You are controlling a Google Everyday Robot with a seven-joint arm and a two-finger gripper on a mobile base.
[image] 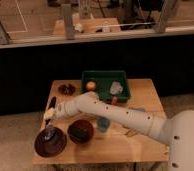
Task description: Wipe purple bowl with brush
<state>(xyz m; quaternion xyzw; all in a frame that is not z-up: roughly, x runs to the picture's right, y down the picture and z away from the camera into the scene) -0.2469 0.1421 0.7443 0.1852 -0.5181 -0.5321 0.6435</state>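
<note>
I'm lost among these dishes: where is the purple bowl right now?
In the camera view, the purple bowl sits at the table's lower-left corner, just left of the red-brown bowl, with the robot's tool directly over it.

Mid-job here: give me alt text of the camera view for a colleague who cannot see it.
The gripper, shut on the brush, holds it over the purple bowl at the wooden table's near-left corner, brush head down in the bowl. A red-brown bowl sits just beside it; a green tray stands at the back.

You see a green tray (104, 74) holding an orange fruit (91, 85) on the wooden table (145, 95), with a red-brown bowl (81, 131) nearer the front edge.
</note>
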